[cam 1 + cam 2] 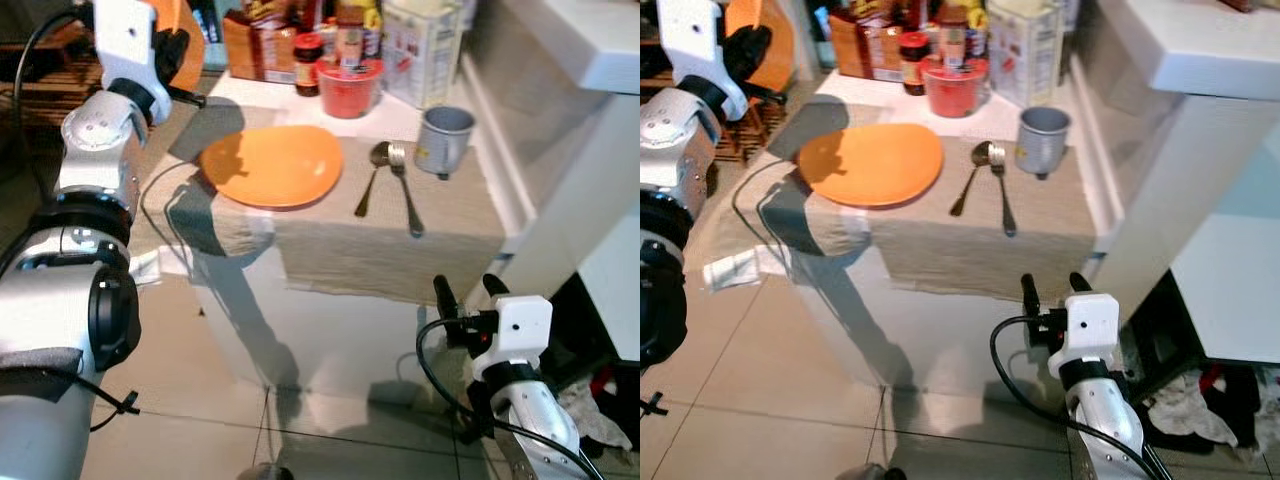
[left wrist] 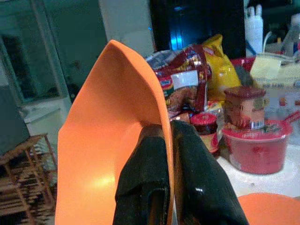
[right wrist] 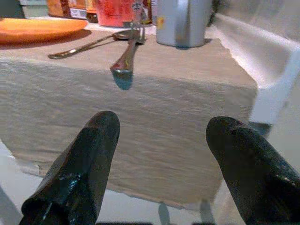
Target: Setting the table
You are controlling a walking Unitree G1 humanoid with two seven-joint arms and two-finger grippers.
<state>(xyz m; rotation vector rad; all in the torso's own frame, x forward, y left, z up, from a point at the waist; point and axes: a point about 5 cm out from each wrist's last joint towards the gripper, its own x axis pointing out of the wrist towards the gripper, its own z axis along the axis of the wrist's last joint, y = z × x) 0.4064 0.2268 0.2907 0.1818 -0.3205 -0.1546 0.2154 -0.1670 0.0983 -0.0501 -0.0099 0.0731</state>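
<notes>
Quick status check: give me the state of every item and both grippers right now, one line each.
Left gripper: shut on second orange plate, raised at the table's left.
Second orange plate: held on edge.
Right gripper: open, empty, low before the table.
Orange plate: flat on the beige cloth.
Spoon and fork: lying beside it.
Grey metal cup: upright.
Red tub: lidded.

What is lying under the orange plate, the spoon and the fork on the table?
A beige cloth lies under the orange plate, the spoon, the fork and the grey cup, hanging over the white table's front edge. The table surface below it is covered, so unseen.
</notes>
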